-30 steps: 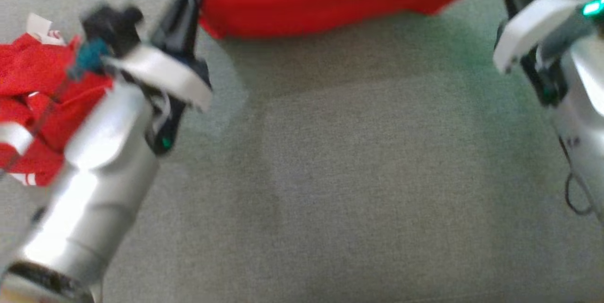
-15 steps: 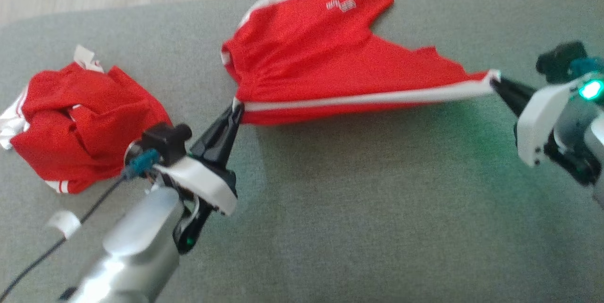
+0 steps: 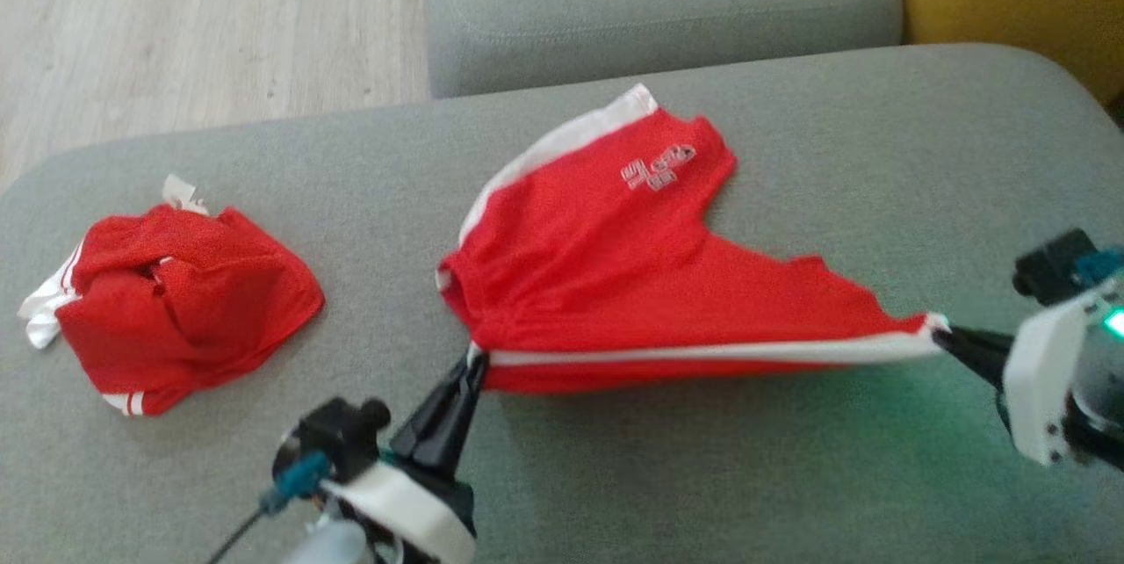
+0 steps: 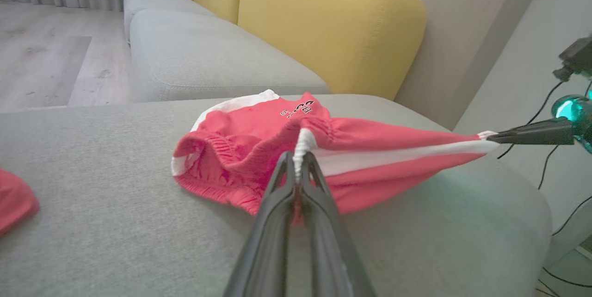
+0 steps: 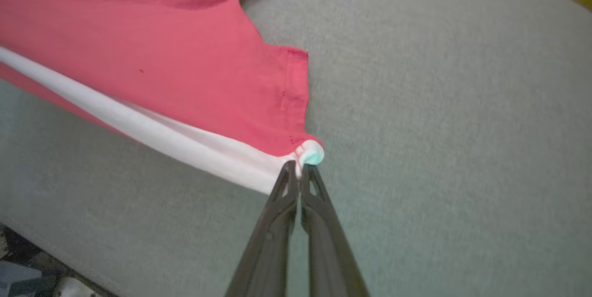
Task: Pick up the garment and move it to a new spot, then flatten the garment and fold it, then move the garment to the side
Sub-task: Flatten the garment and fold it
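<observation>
The garment (image 3: 632,274) is a pair of red shorts with white side stripes, stretched across the grey sofa seat (image 3: 659,476). My left gripper (image 3: 474,359) is shut on the waistband corner at the white stripe, seen close in the left wrist view (image 4: 297,158). At the far end of the same stripe my right gripper (image 3: 940,336) is shut on the leg hem corner (image 5: 303,160). The stripe edge is pulled taut and lifted between the two grippers, while the rest of the garment (image 4: 259,135) trails on the cushion.
A second red garment (image 3: 176,305) lies crumpled at the left of the seat. A further grey cushion (image 3: 659,10) and wooden floor (image 3: 176,19) lie beyond. Yellow sofa backrests (image 4: 323,24) stand behind. Cables (image 4: 550,158) hang at the right.
The head camera has tilted up, bringing the whole seat and floor into view. Both grippers keep their hold on the taut stripe edge.
</observation>
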You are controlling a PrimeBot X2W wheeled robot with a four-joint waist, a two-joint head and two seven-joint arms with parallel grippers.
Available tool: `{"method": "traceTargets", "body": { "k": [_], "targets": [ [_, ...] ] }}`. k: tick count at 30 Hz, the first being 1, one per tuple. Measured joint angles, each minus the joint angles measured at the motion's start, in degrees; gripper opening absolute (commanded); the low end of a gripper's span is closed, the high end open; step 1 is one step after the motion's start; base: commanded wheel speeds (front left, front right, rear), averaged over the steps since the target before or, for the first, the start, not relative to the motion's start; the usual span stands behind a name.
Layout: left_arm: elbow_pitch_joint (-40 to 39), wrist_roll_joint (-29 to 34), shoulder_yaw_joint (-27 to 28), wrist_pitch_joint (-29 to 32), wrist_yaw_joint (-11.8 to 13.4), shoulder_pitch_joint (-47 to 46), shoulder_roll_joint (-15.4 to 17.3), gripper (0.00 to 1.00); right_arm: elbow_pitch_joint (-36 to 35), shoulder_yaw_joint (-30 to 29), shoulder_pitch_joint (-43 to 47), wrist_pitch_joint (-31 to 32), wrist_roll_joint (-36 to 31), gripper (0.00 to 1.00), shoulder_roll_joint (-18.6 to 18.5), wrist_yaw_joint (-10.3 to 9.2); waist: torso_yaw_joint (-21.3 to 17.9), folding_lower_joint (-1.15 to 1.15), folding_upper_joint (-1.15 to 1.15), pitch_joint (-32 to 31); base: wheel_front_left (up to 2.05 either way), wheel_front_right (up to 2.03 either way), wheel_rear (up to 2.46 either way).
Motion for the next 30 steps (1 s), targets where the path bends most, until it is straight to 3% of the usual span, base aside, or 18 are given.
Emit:
{"method": "traceTargets", "body": {
  "k": [5, 11, 20, 30],
  "targets": [
    [-8.82, 0.03, -0.37, 0.55, 3.24, 5.95, 1.89, 0.00, -4.95, -0.82, 4.48, 0.83, 3.13, 0.00, -4.92, 0.00, -0.52, 0.01, 0.00, -1.41, 0.00, 0.00, 0.00],
    [-15.47, 0.05, -0.31, 2.36, 6.28, 7.61, 3.94, 0.00, -7.92, -6.32, 5.77, -0.38, 2.68, 0.00, -6.65, 0.00, -0.03, 0.02, 0.00, -1.10, 0.00, 0.00, 0.00],
    [-16.57, 0.74, 0.40, 3.70, 6.95, 1.94, 4.37, 0.00, -6.65, -13.46, 2.97, -1.25, -5.39, 0.00, -2.94, 0.00, 1.96, 0.03, 0.00, 3.60, 0.00, 0.00, 0.00],
    [-11.43, 2.30, 1.83, 4.11, 4.68, -8.04, 2.79, 0.00, -3.47, -16.69, -10.17, 1.40, -13.92, 0.00, 1.94, 0.00, 6.48, 0.03, 0.00, 11.89, 0.00, 0.00, 0.00]
  ]
}}
